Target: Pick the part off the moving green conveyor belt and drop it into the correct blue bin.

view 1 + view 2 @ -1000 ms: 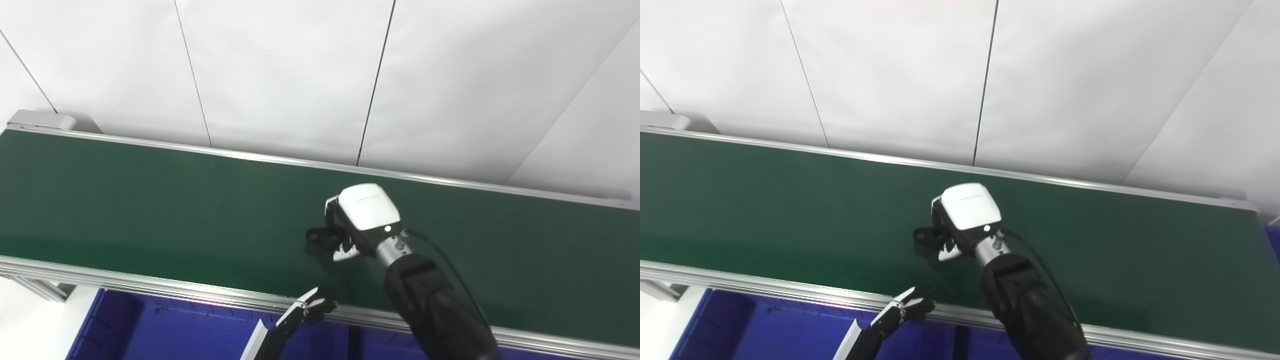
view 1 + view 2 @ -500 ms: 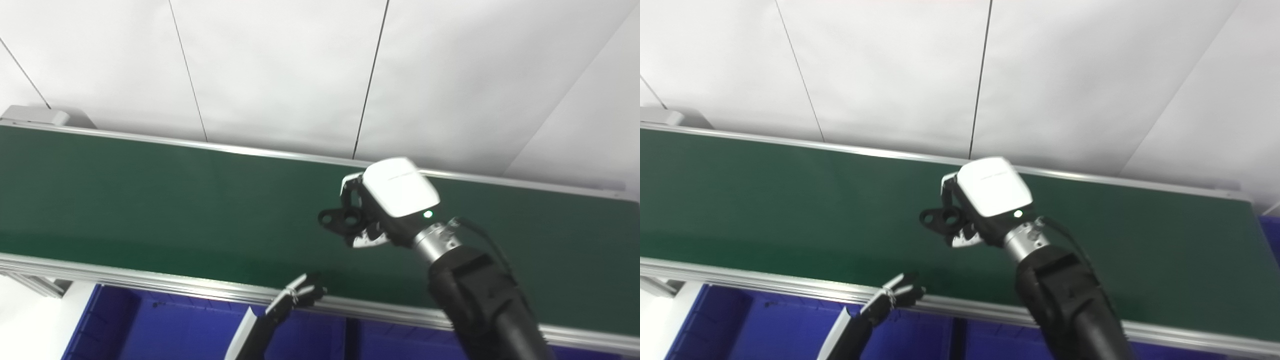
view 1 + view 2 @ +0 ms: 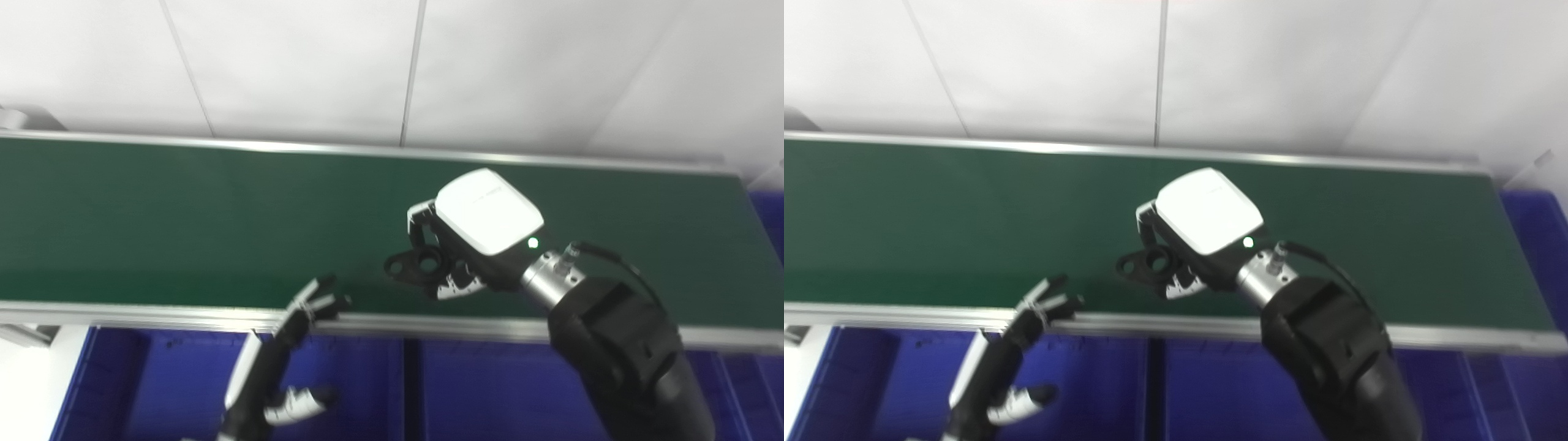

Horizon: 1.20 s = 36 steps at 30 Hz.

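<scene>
Looks like a factory/lab sorting cell: long dark-green conveyor belt (image 3: 184,214) w/ aluminium side rails (image 3: 153,315) spans 9 to 3 o'clock, deep blue plastic bins (image 3: 490,392) below at 6, plain white panel wall (image 3: 306,61) at 12.

A white panelled wall (image 3: 294,61) fills the upper part of both views, split by thin dark seams (image 3: 411,67) running at slight angles. At the far left edge sits a small grey housing (image 3: 18,117), partly cut off.
</scene>
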Available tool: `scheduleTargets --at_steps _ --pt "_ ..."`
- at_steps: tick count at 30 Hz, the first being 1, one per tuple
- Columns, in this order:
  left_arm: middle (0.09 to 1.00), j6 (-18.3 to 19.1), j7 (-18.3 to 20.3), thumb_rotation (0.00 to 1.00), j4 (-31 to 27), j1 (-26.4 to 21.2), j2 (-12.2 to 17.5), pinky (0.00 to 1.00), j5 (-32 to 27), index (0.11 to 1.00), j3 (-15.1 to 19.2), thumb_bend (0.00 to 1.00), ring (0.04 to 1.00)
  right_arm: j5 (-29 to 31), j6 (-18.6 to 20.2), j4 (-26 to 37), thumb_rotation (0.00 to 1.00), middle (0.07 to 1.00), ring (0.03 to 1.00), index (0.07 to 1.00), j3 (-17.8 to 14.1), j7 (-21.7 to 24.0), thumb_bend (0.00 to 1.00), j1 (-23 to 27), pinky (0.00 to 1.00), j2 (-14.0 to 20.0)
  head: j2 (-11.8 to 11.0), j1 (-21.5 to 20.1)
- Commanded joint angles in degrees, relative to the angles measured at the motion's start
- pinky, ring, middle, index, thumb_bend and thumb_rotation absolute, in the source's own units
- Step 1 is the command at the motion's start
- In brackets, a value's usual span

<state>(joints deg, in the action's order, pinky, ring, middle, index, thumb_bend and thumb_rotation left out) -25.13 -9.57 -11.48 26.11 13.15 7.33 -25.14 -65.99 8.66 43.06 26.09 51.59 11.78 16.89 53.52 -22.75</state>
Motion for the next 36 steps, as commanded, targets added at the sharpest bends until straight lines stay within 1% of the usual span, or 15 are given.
scheduleTargets --at_steps 1,2,4,7,8,12,17,24,29,30,31,32,33,34,36 --pt "0.784 -1.6 1.9 0.80 -2.6 0.5 0.1 0.75 -0.8 0.909 1.5 0.82 0.803 -1.2 -2.1 3.2 0.13 0.237 0.141 0.485 -0.9 1.6 0.52 -1.5 0.08 -0.9 0.4 -1.2" --pt "0.783 -1.1 2.7 0.80 -3.1 0.4 0.2 0.75 -1.7 0.910 2.1 0.82 0.804 -1.9 -1.9 3.9 0.13 0.236 0.141 0.485 -1.2 3.2 0.52 -2.6 0.08 -1.3 1.3 -3.5" --pt "0.786 0.3 4.3 0.80 -4.1 0.3 0.3 0.78 -3.4 0.910 3.3 0.83 0.806 -3.2 -1.5 5.1 0.14 0.282 0.176 0.485 -1.9 5.9 0.52 -5.3 0.11 -2.1 1.7 -4.5" --pt "0.780 1.7 6.2 0.80 -4.8 0.1 0.1 0.78 -4.6 0.903 4.8 0.85 0.806 -4.0 -1.9 5.6 0.13 0.311 0.200 0.487 -3.4 6.0 0.51 -9.6 0.13 -3.2 1.5 -4.9" --pt "0.779 1.8 6.8 0.80 -4.8 0.1 -0.1 0.78 -4.8 0.901 5.3 0.85 0.805 -4.3 -2.0 5.5 0.13 0.314 0.201 0.488 -4.0 5.4 0.51 -11.6 0.13 -3.5 1.5 -4.9" --pt "0.777 2.0 8.8 0.81 -4.7 -0.1 -0.6 0.77 -5.0 0.905 6.6 0.85 0.816 -6.3 -4.6 4.0 0.14 0.313 0.207 0.490 -5.9 -1.9 0.51 -21.1 0.14 -2.7 1.1 -4.9" --pt "0.778 2.1 10.4 0.80 -4.9 0.2 -1.5 0.76 -5.0 0.910 7.9 0.85 0.818 -9.0 -6.2 0.8 0.13 0.307 0.196 0.489 -7.3 -7.6 0.51 -27.6 0.13 -3.0 1.1 -4.8" --pt "0.767 1.2 11.8 0.80 -4.0 0.3 -3.1 0.76 -5.4 0.898 9.4 0.86 0.807 -14.0 -7.3 -3.6 0.13 0.286 0.178 0.488 -8.1 -14.5 0.51 -31.6 0.12 -3.8 1.1 -4.8" --pt "0.769 0.8 12.8 0.81 -3.9 0.3 -3.4 0.76 -5.6 0.901 10.1 0.86 0.810 -18.0 -6.6 -3.9 0.13 0.269 0.169 0.489 -8.7 -12.8 0.51 -31.6 0.10 -5.5 1.2 -4.9" --pt "0.770 0.9 13.0 0.81 -4.1 0.3 -3.4 0.76 -5.5 0.903 10.2 0.86 0.811 -18.9 -6.7 -3.8 0.13 0.298 0.194 0.490 -8.8 -12.4 0.51 -31.6 0.12 -5.9 1.2 -4.9" --pt "0.772 0.8 13.3 0.82 -4.1 0.4 -3.4 0.76 -5.4 0.907 10.3 0.86 0.812 -20.2 -6.7 -3.7 0.14 0.393 0.294 0.493 -9.0 -11.7 0.52 -31.6 0.21 -6.2 1.2 -4.7" --pt "0.772 0.4 13.5 0.82 -3.9 0.3 -3.4 0.76 -5.5 0.907 10.4 0.86 0.812 -22.4 -7.3 -3.6 0.15 0.414 0.318 0.493 -9.0 -11.2 0.52 -31.7 0.24 -6.3 1.2 -4.7" --pt "0.771 0.2 13.6 0.82 -3.8 0.3 -3.5 0.76 -5.4 0.907 10.5 0.86 0.809 -24.7 -7.9 -3.6 0.31 0.477 0.381 0.572 -8.9 -11.1 0.75 -31.8 0.30 -6.2 1.2 -4.7" --pt "0.769 0.2 13.8 0.82 -3.8 0.3 -3.5 0.75 -5.4 0.907 10.6 0.86 0.805 -27.1 -8.8 -3.4 0.45 0.570 0.484 0.643 -8.6 -10.6 0.90 -31.9 0.41 -6.0 1.2 -4.7" --pt "0.769 0.3 14.1 0.82 -3.9 0.4 -3.7 0.75 -5.5 0.907 10.8 0.86 0.806 -30.1 -10.4 -2.9 0.64 0.743 0.698 0.741 -8.4 -8.6 0.97 -32.0 0.64 -5.8 1.2 -4.6"
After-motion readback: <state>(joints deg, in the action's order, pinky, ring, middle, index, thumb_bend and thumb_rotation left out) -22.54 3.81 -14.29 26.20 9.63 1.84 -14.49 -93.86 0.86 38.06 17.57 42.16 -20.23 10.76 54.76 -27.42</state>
